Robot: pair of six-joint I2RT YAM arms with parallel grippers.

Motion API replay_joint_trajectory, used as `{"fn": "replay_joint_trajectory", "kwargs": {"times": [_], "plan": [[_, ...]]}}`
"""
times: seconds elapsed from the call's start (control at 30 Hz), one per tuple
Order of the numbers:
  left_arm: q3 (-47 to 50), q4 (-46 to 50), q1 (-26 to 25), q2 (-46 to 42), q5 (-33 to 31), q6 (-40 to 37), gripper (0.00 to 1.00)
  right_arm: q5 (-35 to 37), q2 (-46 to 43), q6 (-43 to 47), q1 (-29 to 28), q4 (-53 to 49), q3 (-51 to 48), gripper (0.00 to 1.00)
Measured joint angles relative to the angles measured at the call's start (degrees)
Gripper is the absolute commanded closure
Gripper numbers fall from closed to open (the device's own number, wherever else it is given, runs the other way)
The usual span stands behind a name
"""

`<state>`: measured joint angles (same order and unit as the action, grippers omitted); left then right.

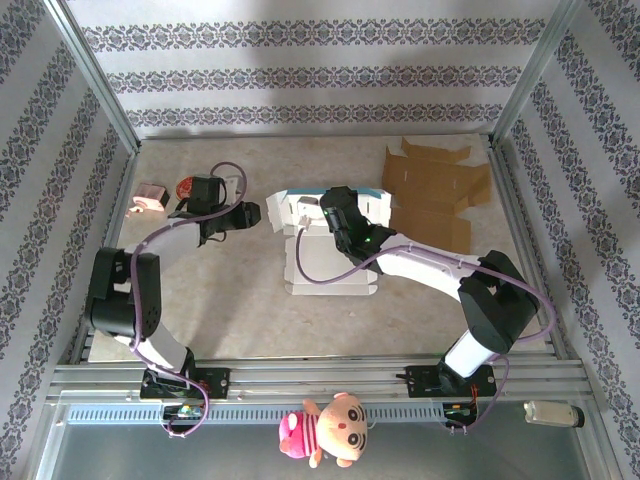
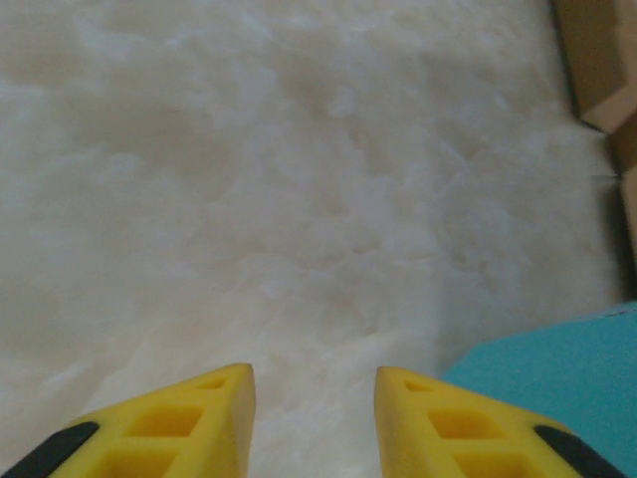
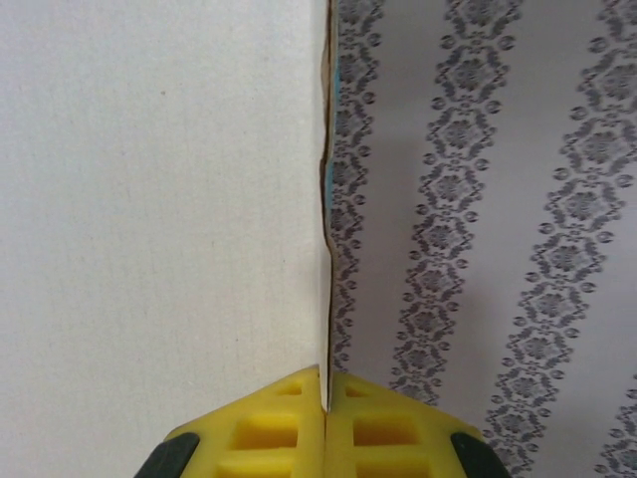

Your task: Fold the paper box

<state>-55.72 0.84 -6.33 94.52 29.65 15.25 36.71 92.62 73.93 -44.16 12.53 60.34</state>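
The paper box lies partly folded at the table's centre, white inside and teal outside, with its far wall raised. My right gripper is at that far wall, and in the right wrist view its yellow fingertips are pinched shut on the thin edge of a white panel. My left gripper hovers just left of the box. Its fingers stand apart over the pale table with nothing between them. A teal face of the box shows beside the right finger.
Flat brown cardboard lies at the back right, and its edge also shows in the left wrist view. A small pink and white object and a red round thing sit at the back left. A plush doll hangs off the front rail.
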Motion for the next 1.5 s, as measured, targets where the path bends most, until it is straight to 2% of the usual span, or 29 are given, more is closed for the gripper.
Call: {"fn": "replay_joint_trajectory", "kwargs": {"times": [0.23, 0.4, 0.5, 0.87, 1.23, 1.5], "plan": [[-0.7, -3.9, -0.5, 2.9, 9.0, -0.4, 0.70, 0.8, 0.7, 0.0, 0.0, 2.9, 0.0, 0.98], [-0.8, -6.2, -2.8, 3.3, 13.7, -0.7, 0.70, 1.2, 1.4, -0.3, -0.4, 3.2, 0.0, 0.98], [-0.8, -7.1, -4.0, 3.3, 15.0, -1.1, 0.65, 1.7, 1.9, -0.7, -0.5, 3.2, 0.0, 0.98], [-1.6, -7.1, -5.4, 5.6, 12.9, -8.9, 0.47, 2.5, 2.9, -2.9, -0.5, 1.9, 0.0, 0.98], [2.2, -13.0, -7.1, 5.7, 9.9, -16.8, 0.46, 2.7, 3.6, -3.5, -0.5, 0.3, -0.4, 0.97], [5.2, -13.7, -7.3, 5.7, 9.5, -18.5, 0.46, 2.7, 4.6, -2.1, -0.5, 7.3, -7.1, 0.97]]}}
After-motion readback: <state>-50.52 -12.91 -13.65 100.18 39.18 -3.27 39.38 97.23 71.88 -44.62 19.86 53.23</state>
